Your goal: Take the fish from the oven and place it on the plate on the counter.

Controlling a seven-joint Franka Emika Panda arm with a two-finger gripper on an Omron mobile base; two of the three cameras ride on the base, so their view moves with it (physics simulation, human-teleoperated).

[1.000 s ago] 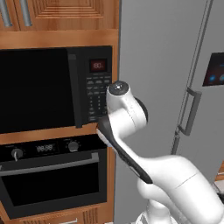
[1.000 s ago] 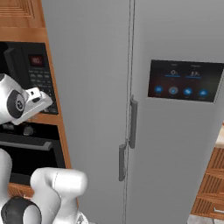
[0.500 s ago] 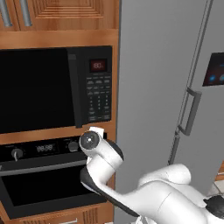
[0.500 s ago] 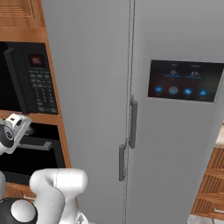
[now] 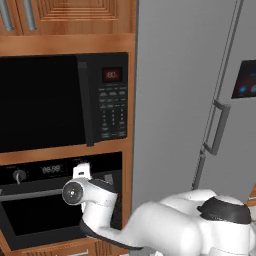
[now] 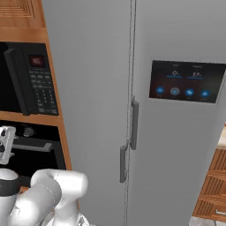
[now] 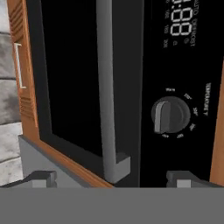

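Note:
The black oven (image 5: 35, 215) sits shut under the microwave, its long silver handle (image 5: 30, 194) lying across the door. In the hand view, which is rolled sideways, the handle (image 7: 105, 87) runs top to bottom and its end bracket lies just ahead between my fingertips. A knob (image 7: 170, 114) and the display digits (image 7: 179, 22) are to its right. My gripper (image 7: 114, 179) is open and empty, close in front of the handle's right end (image 6: 33, 145). From the base views, the gripper (image 5: 82, 171) (image 6: 6, 142) hangs at the control panel's height. The fish is hidden; the plate and counter are out of view.
A black microwave (image 5: 60, 100) with a keypad hangs right above the oven in a wooden cabinet (image 5: 65, 15). A tall grey refrigerator (image 6: 97, 88) with bar handles (image 6: 133, 123) and a touch panel (image 6: 185, 81) stands to the right. Wooden drawers (image 6: 215, 185) lie beyond it.
The arm has dropped from in front of the microwave's keypad to oven height, bringing the open hand close to the right end of the oven handle.

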